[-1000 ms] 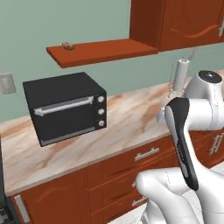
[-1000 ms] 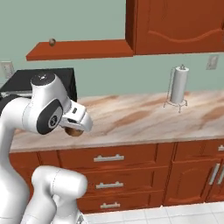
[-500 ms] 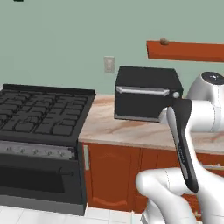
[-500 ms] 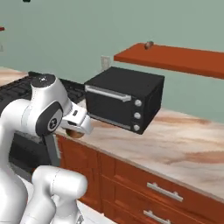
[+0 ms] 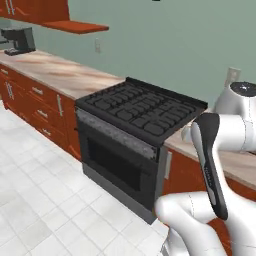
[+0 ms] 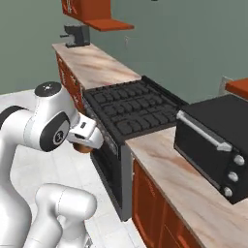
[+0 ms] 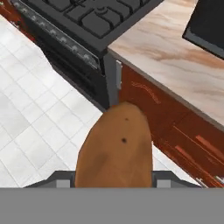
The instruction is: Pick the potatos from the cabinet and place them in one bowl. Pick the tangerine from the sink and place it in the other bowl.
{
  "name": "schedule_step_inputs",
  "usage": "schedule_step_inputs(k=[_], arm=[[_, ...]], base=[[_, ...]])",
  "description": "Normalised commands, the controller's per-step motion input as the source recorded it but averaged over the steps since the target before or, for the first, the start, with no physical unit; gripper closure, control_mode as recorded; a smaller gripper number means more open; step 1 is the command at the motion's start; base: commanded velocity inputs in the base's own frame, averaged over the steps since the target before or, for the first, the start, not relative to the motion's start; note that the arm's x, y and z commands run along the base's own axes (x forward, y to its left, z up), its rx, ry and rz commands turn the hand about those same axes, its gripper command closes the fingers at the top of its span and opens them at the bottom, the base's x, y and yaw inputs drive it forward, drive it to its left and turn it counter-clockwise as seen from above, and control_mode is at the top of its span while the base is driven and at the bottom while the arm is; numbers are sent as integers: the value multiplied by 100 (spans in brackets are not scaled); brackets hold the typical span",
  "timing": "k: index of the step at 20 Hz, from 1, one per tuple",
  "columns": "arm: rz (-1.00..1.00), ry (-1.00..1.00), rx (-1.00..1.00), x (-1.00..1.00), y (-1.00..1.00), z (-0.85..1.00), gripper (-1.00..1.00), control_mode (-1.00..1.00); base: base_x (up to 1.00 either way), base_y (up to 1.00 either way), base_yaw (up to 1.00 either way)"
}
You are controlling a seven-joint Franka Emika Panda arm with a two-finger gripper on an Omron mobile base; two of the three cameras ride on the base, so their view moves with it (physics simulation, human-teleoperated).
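A kitchen with pale green walls and white floor tiles, a black stove set between runs of reddish-brown drawer fronts under a marbled counter. From the right base camera a black toaster oven sits on that counter at about three o'clock from the stove, and a coffee machine stands far back at eleven o'clock, below a wooden shelf.

In the hand view a potato sits at six o'clock, rising between the fingertips, of which only small grey stubs show either side of it. The gripper stands partly closed and is clamped across the potato's width; nothing else is in its grasp. The same brown lump shows tucked under the hand in the right base view.

The potato looks firm and dense, not fragile, with a rough matte skin that should give good friction. Its lumpy oval shape means it may pivot if pinched near an end, so the grip across the thick middle seems the safest hold. No bowl shows here.
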Motion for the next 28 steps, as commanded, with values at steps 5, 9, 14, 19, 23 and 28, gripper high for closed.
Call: schedule_step_inputs(k=[5,9,14,19,23,28], arm=[[0,0,0,0,0,0,100,100],[0,0,0,0,0,0,100,100],[0,0,0,0,0,0,100,100],[0,0,0,0,0,0,100,100],[0,0,0,0,0,0,100,100],[0,0,0,0,0,0,100,100]], base=[[-15,-4,90],[-16,-3,89],[-12,0,90],[-7,0,90],[4,0,91],[97,-60,52]])
